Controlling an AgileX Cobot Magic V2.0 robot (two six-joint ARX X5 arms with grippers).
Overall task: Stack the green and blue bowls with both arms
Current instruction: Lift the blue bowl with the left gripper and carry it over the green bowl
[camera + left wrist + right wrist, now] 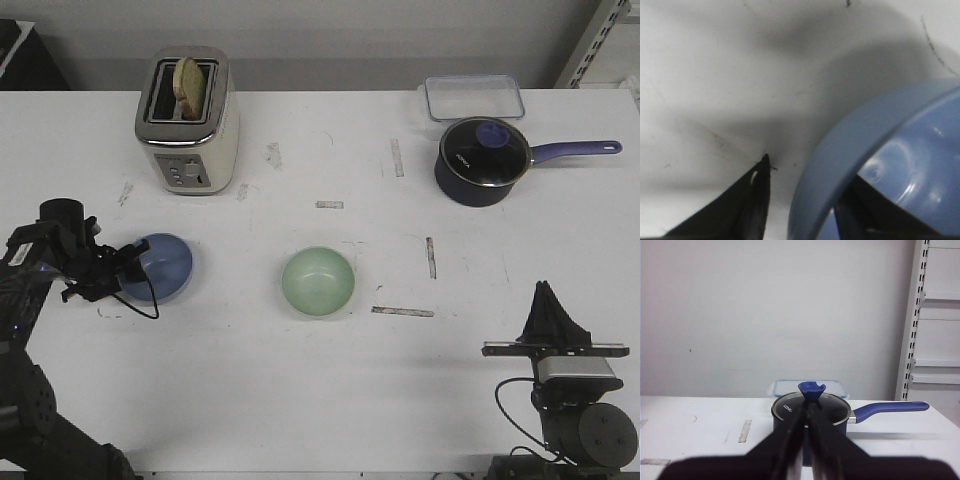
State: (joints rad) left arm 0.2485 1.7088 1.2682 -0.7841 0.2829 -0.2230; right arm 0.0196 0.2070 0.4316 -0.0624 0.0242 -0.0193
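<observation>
The light blue bowl [162, 266] stands on the white table at the left. The pale green bowl [318, 282] stands upright and empty at the table's middle, apart from both arms. My left gripper [128, 262] is open and straddles the blue bowl's left rim. In the left wrist view the blue bowl [900, 145] fills one side; one finger of the left gripper [807, 172] is inside the bowl against the rim, the other outside with a gap to it. My right gripper [548, 295] is shut and empty at the front right, far from both bowls; its closed tips show in the right wrist view [810, 409].
A toaster [187, 120] with a slice of bread stands at the back left. A dark blue lidded saucepan [482, 160] with a long handle and a clear lidded container [473, 97] stand at the back right. Tape marks dot the table.
</observation>
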